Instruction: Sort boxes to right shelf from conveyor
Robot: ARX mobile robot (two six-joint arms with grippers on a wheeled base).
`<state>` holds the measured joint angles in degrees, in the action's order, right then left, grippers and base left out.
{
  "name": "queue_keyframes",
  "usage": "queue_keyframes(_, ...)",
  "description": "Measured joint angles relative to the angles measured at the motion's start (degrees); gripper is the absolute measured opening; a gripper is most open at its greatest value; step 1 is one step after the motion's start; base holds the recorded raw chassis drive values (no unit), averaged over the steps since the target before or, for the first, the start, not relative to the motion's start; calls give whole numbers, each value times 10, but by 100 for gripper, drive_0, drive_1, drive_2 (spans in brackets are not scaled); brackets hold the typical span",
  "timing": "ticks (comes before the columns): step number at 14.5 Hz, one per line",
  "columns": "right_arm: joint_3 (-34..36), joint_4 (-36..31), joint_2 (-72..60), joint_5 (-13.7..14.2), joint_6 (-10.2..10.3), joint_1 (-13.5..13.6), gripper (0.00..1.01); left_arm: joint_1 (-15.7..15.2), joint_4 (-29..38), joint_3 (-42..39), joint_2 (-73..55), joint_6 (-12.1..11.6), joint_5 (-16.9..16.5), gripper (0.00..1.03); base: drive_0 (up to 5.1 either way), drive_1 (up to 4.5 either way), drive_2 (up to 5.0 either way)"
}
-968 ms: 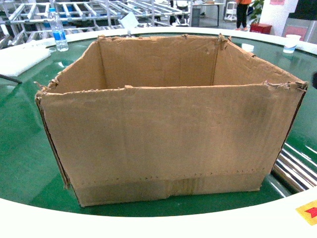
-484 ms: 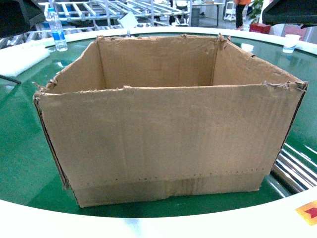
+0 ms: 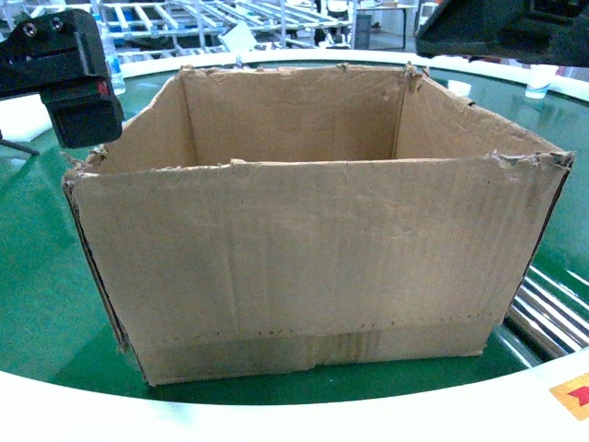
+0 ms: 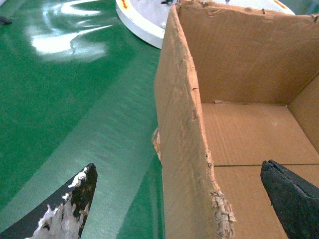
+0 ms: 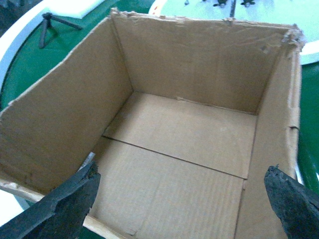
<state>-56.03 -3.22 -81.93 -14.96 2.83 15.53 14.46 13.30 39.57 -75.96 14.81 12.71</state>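
This is looking like a warehouse or logistics hall. A broad curved dark-green conveyor belt with a white rim is carrying a large open brown cardboard carton, steel rollers are sitting at its right edge, and shiny steel roller racks are standing behind.

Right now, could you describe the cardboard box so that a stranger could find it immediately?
Look at the green conveyor belt with the white rim. The box stands on it, open and empty, filling the middle of the head view. Its torn top edges and a dotted line near its base set it apart.
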Motion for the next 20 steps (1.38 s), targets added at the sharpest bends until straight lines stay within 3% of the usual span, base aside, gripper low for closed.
queue_keyframes(2,-29,8,-33,1,-5,14,98,5,2,11,-27,5,9,98,0,0,0)
queue_keyframes(4,-53,24,-76,1,-5,8,98,23,4,26,-53,5,17,98,0,0,0)
queue_keyframes(8,-64,4,-118,16,-8,-49,98,55,5,35,-56,1,28,98,0,0,0)
queue_keyframes(10,-76,4,-115,10,-9,-62,98,48,12,33,-55,1,29,98,0,0,0)
queue_keyframes(13,-79,3,-121,10,-14,-57,98,36,21,33,-71,4,39,98,0,0,0)
queue_keyframes(14,-79,2,-154,18,-24,-54,98,37,7,38,-124,30,46,98,0,0,0)
queue_keyframes(17,-82,9,-187,19,-24,-76,98,63,-3,69,-144,33,59,98,0,0,0)
queue_keyframes(20,-85,12,-190,17,-24,-77,98,63,-9,72,-145,40,62,98,0,0,0)
